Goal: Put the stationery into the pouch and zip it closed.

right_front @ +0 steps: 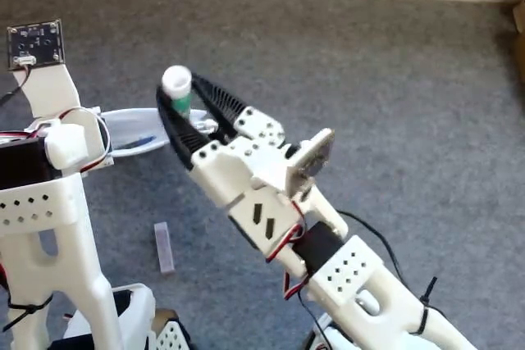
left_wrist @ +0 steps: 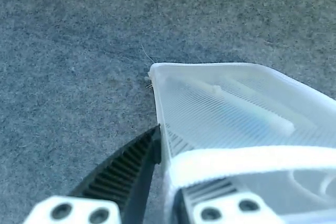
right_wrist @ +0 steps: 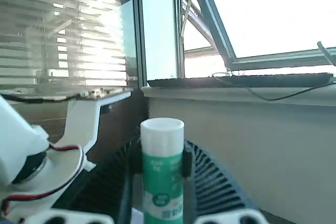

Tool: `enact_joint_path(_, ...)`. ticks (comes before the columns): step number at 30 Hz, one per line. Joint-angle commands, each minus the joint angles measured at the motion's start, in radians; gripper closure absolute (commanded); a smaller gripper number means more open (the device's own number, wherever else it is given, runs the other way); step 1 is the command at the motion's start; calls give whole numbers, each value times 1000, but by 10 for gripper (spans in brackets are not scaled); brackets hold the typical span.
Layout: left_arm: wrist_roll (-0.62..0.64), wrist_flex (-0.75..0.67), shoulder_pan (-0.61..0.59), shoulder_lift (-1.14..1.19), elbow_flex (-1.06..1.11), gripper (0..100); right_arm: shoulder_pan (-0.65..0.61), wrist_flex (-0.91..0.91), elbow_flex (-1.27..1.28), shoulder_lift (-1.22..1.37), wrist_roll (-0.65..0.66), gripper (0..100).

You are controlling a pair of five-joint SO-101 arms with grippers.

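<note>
A glue stick (right_front: pixel 177 90) with a white cap and green label stands upright between the black fingers of my right gripper (right_front: pixel 189 108), which is shut on it and holds it in the air over the pouch's opening. The right wrist view has the glue stick (right_wrist: pixel 161 169) clamped at its middle in my right gripper (right_wrist: pixel 160 163). The translucent white pouch (right_front: pixel 131 130) lies on the grey carpet. My left gripper (left_wrist: pixel 165 153) is shut on the rim of the pouch (left_wrist: pixel 231 114), holding its mouth up. A small pale lilac eraser (right_front: pixel 164 246) lies on the carpet nearer the front.
Grey carpet (right_front: pixel 394 79) covers the whole work surface, with free room to the right. The left arm's white body (right_front: pixel 49 202) stands at the left edge. A pale wall strip runs along the far edge.
</note>
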Motion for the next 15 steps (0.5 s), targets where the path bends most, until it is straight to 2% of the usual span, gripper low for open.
enact_joint_path(1,12,3,19,-4,-33,993,-58,-35,-1,-7,-12,994)
enact_joint_path(6,12,3,19,-4,-33,993,-124,-35,36,1,-11,994)
enact_joint_path(15,12,3,19,-4,-33,993,-130,-36,44,12,-8,994)
